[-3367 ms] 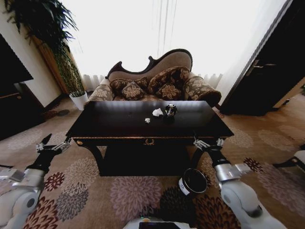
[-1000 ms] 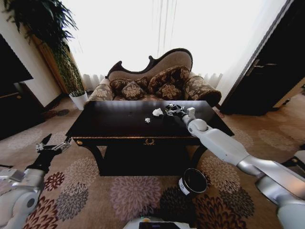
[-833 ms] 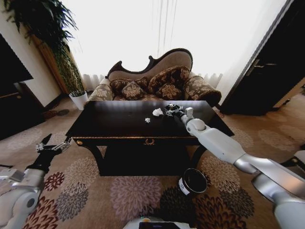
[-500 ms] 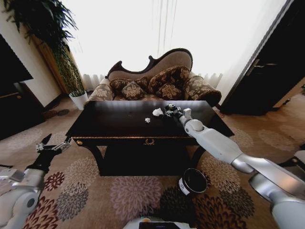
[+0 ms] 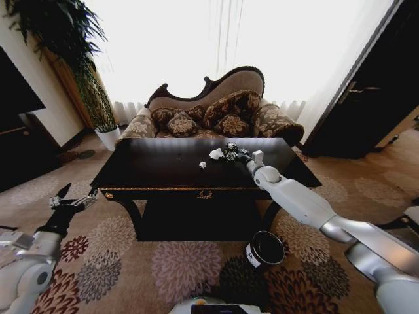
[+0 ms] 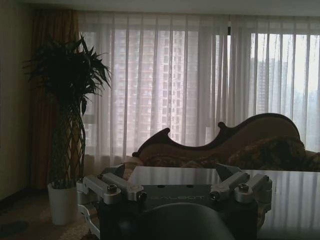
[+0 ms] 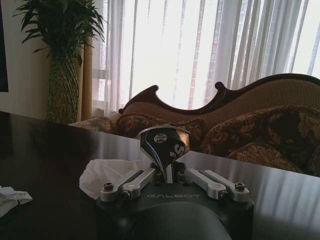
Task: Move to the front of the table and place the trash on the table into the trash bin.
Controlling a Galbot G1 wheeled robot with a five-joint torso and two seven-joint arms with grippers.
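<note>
The dark glossy table (image 5: 157,171) stands right in front of me. My right arm reaches over it, and the right gripper (image 5: 230,151) (image 7: 167,172) is shut on the dark shiny piece of trash (image 7: 164,146), which stands upright between the fingers. A white paper lump (image 5: 216,154) (image 7: 107,172) lies just beside the gripper, and a smaller scrap (image 5: 202,165) (image 7: 10,195) lies nearer the table's front. The dark trash bin (image 5: 265,249) stands on the carpet by the table's right leg. My left gripper (image 5: 71,199) (image 6: 175,192) is open, low at the table's left corner.
A patterned sofa (image 5: 216,108) stands behind the table before bright curtains. A tall plant in a white pot (image 5: 108,136) is at the back left. A dark door (image 5: 366,98) is on the right. Flowered carpet (image 5: 177,268) lies in front of the table.
The right arm rose from beside the table and reached over it to the dark piece. Over the last second its gripper edged left with the piece. The left arm has not moved.
</note>
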